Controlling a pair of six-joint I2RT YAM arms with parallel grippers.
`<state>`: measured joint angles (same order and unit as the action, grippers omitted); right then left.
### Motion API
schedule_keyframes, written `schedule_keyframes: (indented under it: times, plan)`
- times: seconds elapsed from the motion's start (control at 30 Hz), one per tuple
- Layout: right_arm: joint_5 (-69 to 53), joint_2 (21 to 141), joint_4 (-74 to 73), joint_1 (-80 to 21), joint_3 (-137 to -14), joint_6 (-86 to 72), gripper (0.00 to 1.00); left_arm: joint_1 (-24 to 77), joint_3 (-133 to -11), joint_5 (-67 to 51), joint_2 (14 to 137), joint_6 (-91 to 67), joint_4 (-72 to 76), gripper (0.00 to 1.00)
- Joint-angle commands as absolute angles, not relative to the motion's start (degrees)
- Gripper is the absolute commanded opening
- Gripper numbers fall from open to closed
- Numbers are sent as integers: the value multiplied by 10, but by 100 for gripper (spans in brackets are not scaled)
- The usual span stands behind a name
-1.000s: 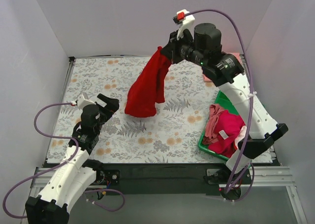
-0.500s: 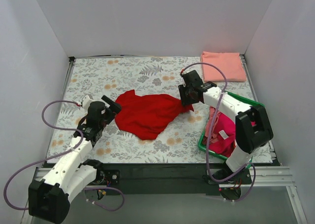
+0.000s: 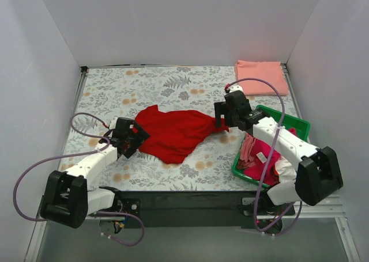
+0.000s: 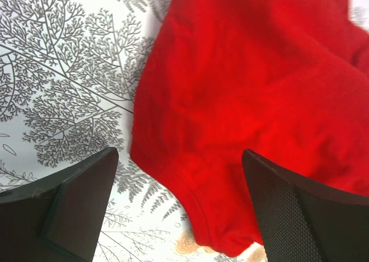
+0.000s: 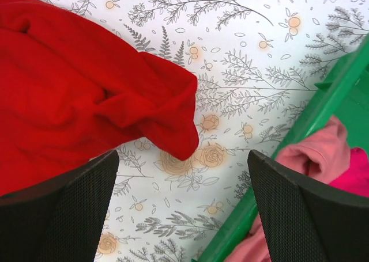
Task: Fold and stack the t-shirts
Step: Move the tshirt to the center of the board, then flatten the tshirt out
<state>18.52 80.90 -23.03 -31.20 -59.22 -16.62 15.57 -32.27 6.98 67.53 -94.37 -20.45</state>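
Observation:
A bright red t-shirt (image 3: 173, 132) lies crumpled and spread on the floral table cover. My left gripper (image 3: 137, 141) is open at the shirt's left edge; in the left wrist view the red hem (image 4: 225, 216) lies between the wide-apart fingers (image 4: 75, 204), not pinched. My right gripper (image 3: 222, 122) is open just past the shirt's right tip (image 5: 179, 135), with bare cover between its fingers (image 5: 311, 216). A salmon-pink t-shirt (image 3: 260, 76) lies folded at the back right. Magenta and dusty-pink t-shirts (image 3: 265, 152) sit bunched in the bin.
The green plastic bin (image 3: 291, 124) stands at the front right, its rim (image 5: 311, 118) close beside my right gripper. White walls enclose the table on three sides. The left arm's purple cable (image 3: 86, 121) loops over the table's left part.
The right arm came down from high up, laid the red t-shirt on the table and opened, letting it go. The left arm reached right to the shirt's left edge.

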Motion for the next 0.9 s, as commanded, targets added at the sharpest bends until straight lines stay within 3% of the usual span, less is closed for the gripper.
schedule_keyframes:
  times: [0.0, 0.17, 0.33, 0.4, 0.43, 0.47, 0.5, 0.53, 0.67, 0.87]
  plan:
    - [198, 756, -179, -304, -562, -163, 98, 156, -328, 72, 702, -951, -200, 87]
    - [104, 728, -114, -280, -534, -114, 98, 157, -348, 112, 756, -954, -193, 78]
    - [63, 751, -89, -265, -562, -64, 98, 157, -384, 120, 815, -943, -188, 57]
    - [20, 779, -80, -258, -590, -38, 98, 157, -395, 122, 841, -940, -186, 37]
    - [20, 793, -79, -258, -603, -38, 98, 156, -396, 125, 841, -940, -186, 37]
    - [-13, 807, -79, -258, -615, -23, 98, 157, -400, 127, 848, -935, -187, 15]
    - [-29, 838, -80, -258, -647, -18, 98, 157, -402, 136, 848, -934, -188, 4]
    - [-49, 855, -80, -258, -661, -11, 97, 157, -404, 143, 847, -934, -192, 0]
    - [-145, 953, -89, -259, -749, 16, 94, 156, -410, 166, 834, -931, -204, 0]
    - [-129, 1133, -140, -262, -892, 39, 88, 157, -410, 179, 831, -935, -214, 0]
